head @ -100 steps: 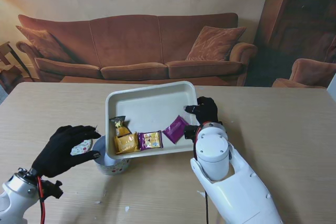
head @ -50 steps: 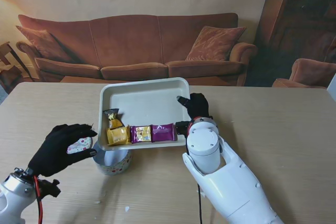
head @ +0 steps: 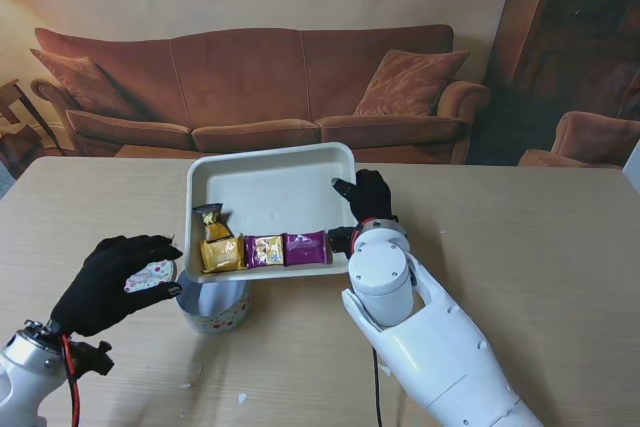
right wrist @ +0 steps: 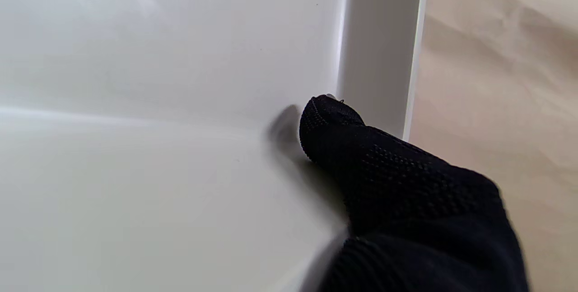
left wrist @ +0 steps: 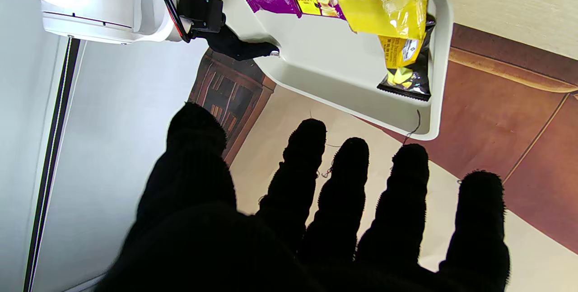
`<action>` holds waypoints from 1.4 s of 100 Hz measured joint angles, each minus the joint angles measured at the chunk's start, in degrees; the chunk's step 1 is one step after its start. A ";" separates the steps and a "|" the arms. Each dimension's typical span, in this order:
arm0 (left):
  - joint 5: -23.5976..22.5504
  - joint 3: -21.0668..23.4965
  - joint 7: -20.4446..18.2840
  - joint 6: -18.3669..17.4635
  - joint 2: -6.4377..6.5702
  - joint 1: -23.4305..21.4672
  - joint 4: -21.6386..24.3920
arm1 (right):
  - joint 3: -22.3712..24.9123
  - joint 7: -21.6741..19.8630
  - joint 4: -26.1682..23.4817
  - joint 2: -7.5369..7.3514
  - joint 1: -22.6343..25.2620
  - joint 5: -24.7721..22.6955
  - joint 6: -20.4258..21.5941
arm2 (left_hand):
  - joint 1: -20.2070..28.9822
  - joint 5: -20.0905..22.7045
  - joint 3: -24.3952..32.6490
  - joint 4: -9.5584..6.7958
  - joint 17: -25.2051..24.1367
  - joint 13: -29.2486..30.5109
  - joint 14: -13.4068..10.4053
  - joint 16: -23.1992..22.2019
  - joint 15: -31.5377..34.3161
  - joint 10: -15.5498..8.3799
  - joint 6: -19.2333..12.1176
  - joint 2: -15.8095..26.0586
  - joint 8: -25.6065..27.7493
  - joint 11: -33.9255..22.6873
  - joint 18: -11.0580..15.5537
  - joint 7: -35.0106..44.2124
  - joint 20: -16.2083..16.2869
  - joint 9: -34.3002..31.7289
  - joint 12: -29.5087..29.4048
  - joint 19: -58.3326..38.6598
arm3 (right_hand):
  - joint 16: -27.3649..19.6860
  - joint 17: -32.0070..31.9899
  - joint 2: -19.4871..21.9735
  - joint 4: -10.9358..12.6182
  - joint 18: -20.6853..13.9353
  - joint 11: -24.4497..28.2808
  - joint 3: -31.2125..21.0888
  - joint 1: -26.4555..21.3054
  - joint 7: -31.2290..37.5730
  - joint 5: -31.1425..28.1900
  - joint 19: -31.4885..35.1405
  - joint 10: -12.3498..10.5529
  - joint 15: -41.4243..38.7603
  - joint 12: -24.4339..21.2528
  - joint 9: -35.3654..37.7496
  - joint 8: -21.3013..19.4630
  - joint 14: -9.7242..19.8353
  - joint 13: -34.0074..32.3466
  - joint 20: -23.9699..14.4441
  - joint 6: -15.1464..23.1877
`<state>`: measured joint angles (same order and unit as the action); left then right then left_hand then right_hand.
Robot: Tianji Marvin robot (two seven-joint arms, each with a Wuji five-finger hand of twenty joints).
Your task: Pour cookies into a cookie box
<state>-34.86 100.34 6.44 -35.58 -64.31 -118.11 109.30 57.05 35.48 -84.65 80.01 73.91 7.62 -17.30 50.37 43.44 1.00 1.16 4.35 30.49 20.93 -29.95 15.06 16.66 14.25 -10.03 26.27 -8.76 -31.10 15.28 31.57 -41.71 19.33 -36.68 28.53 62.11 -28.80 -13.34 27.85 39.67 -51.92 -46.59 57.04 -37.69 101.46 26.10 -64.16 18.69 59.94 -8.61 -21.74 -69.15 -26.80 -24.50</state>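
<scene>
My right hand (head: 365,207) is shut on the right rim of a white tray (head: 270,192), its thumb (right wrist: 361,147) pressed inside the wall. The tray (left wrist: 325,66) tilts toward me, and its near left corner hangs over a round patterned cookie tin (head: 215,307). Along the near edge lie a yellow packet (head: 220,254), a yellow-purple packet (head: 264,249) and a purple packet (head: 307,247). A black-and-yellow packet (head: 210,219) sits just behind them. My left hand (head: 110,282) hovers left of the tin, open and empty above a round patterned lid (head: 148,275).
The wooden table (head: 520,247) stretches to the right of my right arm (head: 430,347). A brown sofa (head: 260,87) stands beyond the far edge. A few small crumbs (head: 240,397) lie on the table near me.
The tray has shifted left and tipped more toward me. The packets have slid into a row against its near edge. My left hand has drifted slightly left.
</scene>
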 measured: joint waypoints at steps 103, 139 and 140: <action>-0.90 0.01 1.09 -0.20 -0.14 0.32 -0.46 | -6.09 -2.26 7.60 -0.35 -7.99 -13.63 3.82 | 0.00 0.61 0.00 0.00 -0.13 0.02 0.02 0.00 0.01 0.07 0.00 0.00 0.09 0.09 -0.01 0.07 -0.12 -0.59 0.00 0.18 | -0.84 0.36 -1.25 0.07 -0.53 0.07 -4.56 -0.19 0.06 1.47 -0.64 0.10 1.24 0.22 -0.68 0.29 0.40 -0.71 1.22 -0.01; -0.87 0.12 1.76 -0.49 -0.28 0.41 -0.67 | -6.83 -0.95 8.05 0.09 -9.56 -14.42 5.00 | 0.00 0.63 0.00 0.00 -0.13 0.68 0.10 0.00 0.08 0.10 0.01 0.00 0.10 0.13 -0.01 0.07 -0.13 -0.88 0.00 0.18 | -0.85 0.37 -1.29 0.06 -0.54 0.08 -4.56 -0.19 0.06 1.47 -0.64 0.10 1.24 0.22 -0.68 -0.27 0.41 -0.71 1.28 -0.01; -0.88 0.12 1.79 -0.51 -0.29 0.41 -0.68 | -6.83 -0.95 8.02 0.09 -9.57 -14.55 5.04 | 0.00 0.63 0.00 0.00 -0.13 0.68 0.10 0.00 0.08 0.10 0.01 0.00 0.10 0.13 -0.01 0.07 -0.13 -0.88 0.00 0.18 | -0.85 0.37 -1.29 0.06 -0.54 0.08 -4.56 -0.19 0.06 1.47 -0.64 0.10 1.24 0.22 -0.68 -0.29 0.41 -0.71 1.28 -0.01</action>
<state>-35.73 100.46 8.24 -36.09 -64.60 -117.70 108.62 50.22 34.53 -76.63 80.09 64.34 -6.93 -12.26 50.37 44.07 1.00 1.16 4.22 31.17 21.03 -29.95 15.14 16.76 14.25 -10.03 26.36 -8.63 -31.12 15.35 31.45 -42.60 19.33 -36.50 27.67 62.48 -30.09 -13.28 27.30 39.75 -56.48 -46.78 57.10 -36.22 100.82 26.20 -62.92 18.91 59.26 -8.89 -21.33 -69.86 -25.52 -24.51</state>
